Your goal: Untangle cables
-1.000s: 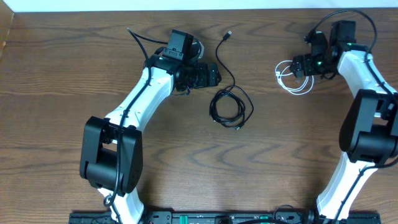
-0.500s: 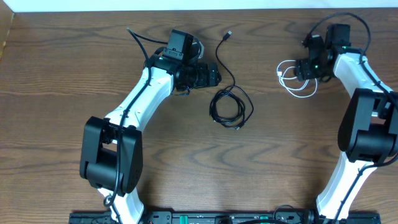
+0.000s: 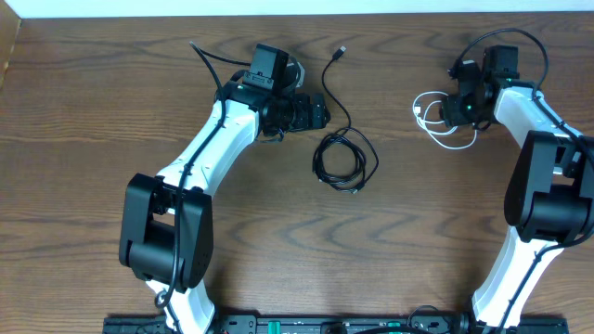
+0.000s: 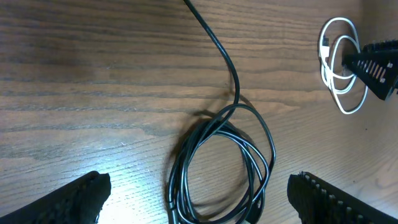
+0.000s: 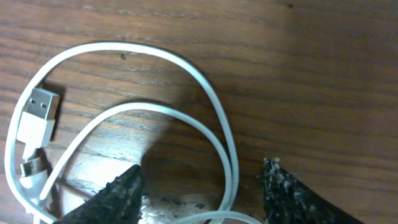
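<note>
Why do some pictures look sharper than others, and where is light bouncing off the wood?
Overhead view: evenly lit and sharp. Left wrist view: the black cable is crisp, the fingertips at the bottom corners blur, and a pale glare patch sits on the table. Right wrist view: the white cable is sharp, and shadow darkens the table below it.

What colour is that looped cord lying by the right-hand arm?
The cord is white, with a silver metal plug tip. It shows best in the right wrist view.

coiled black cable (image 4: 214,124) between spread fingers (image 4: 81,196)
</note>
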`<state>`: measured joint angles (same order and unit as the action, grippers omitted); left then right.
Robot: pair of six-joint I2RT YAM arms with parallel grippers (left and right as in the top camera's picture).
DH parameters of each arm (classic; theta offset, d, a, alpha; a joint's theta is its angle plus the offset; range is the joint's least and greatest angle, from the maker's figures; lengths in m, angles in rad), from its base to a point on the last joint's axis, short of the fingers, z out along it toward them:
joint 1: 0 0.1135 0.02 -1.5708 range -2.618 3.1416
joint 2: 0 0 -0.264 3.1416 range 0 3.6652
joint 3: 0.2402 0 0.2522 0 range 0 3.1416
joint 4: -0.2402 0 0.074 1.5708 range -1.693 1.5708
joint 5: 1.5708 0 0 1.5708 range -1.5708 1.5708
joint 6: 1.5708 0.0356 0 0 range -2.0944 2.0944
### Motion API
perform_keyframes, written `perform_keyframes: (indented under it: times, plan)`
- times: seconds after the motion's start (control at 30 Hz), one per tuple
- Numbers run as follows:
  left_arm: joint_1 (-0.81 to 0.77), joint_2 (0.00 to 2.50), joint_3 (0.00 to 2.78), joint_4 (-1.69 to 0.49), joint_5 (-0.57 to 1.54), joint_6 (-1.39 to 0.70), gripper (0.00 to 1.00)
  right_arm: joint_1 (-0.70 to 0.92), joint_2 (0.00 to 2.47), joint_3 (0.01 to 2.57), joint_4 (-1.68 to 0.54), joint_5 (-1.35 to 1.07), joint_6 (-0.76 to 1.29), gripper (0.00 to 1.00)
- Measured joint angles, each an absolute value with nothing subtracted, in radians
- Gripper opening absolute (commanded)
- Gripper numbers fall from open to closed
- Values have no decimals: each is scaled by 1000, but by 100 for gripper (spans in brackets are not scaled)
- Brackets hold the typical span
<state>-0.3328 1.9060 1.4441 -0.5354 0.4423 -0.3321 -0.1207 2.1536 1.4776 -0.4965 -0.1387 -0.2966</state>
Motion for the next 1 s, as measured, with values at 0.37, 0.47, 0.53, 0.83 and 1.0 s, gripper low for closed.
perform_keyframes:
  times: [0.37, 0.47, 0.53, 0.83, 1.0]
  plan:
    - [-333, 1906, 1444, -535, 442, -332, 96, -118, 2114, 1409, -478, -102, -185, 1]
    - [-333, 1906, 1444, -535, 442, -332, 95, -117, 2111, 1406, -482, -84, -115, 1]
    - [-333, 1906, 1444, -535, 442, -332, 95, -113, 2110, 1413, -501, -65, -74, 1]
    - [-333, 1906, 1444, -522, 442, -332, 95, -178, 2106, 1624, -771, 19, 80, 1]
    - [-333, 1906, 1444, -520, 442, -332, 95, -252, 2057, 1853, -812, 26, 123, 1]
